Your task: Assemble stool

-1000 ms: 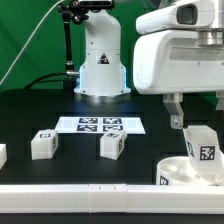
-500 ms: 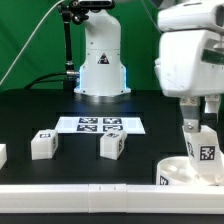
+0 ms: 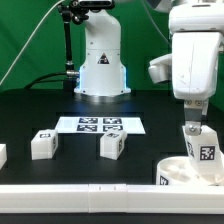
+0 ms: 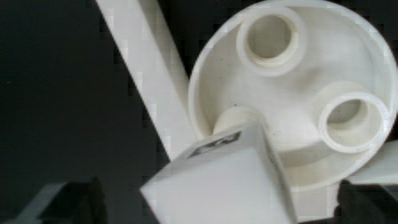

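The round white seat [image 3: 175, 171] lies at the exterior view's right, by the front rail. One white tagged leg [image 3: 204, 149] stands upright on it. My gripper [image 3: 193, 131] hangs right over that leg, fingers reaching down at its top. In the wrist view the seat [image 4: 302, 85] shows two round sockets. The leg [image 4: 222, 175] sits between my dark fingers [image 4: 57, 205] with a gap on each side, so my gripper [image 4: 217, 208] is open around it. Two loose legs [image 3: 42, 144] [image 3: 112, 145] lie left of centre.
The marker board [image 3: 100, 125] lies in the middle at the back. A long white border rail [image 3: 90, 190] runs along the front edge and shows in the wrist view [image 4: 143, 60]. Another white part [image 3: 2, 155] sits at the far left. The robot base [image 3: 100, 60] stands behind.
My gripper has turned almost in place, keeping the fingers over the standing leg. The parts have not moved.
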`<state>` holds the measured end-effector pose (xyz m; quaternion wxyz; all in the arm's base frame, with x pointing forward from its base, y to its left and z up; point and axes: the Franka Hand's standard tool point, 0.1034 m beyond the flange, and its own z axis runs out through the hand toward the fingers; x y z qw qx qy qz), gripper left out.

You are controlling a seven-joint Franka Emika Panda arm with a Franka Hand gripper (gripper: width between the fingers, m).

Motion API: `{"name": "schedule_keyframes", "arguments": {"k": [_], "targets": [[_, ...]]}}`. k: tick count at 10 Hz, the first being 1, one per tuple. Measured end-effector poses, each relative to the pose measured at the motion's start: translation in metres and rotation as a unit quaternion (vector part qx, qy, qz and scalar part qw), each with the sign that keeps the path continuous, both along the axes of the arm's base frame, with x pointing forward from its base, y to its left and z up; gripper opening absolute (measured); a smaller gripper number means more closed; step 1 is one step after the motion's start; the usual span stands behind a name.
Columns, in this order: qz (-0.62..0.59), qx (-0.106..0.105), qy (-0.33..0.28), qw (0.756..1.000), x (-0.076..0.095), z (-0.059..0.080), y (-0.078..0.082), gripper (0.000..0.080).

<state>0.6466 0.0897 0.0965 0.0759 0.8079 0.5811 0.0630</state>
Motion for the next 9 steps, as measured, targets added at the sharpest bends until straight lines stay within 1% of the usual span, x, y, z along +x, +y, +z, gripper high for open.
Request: {"name": "schedule_keyframes", "arguments": {"k": [1,2,3,4,7,8,9], "targets": [[0.025,-0.008,0.004,1.0,0.001,-0.002,0.003,0.0649],[0.043,-0.014,0.007,0.999,0.007,0.0,0.009,0.0649],[0.035,-0.011,0.007,0.999,0.014,0.001,0.017,0.0649],[0.036,-0.009,0.005,0.999,0.017,0.0,0.021,0.0649],[0.034,-0.01,0.006,0.999,0.017,-0.002,0.02,0.0649],[0.033,-0.01,0.006,0.999,0.017,-0.003,0.019,0.0534],[0.032,-0.01,0.007,0.999,0.017,-0.003,0.018,0.0387]]}}
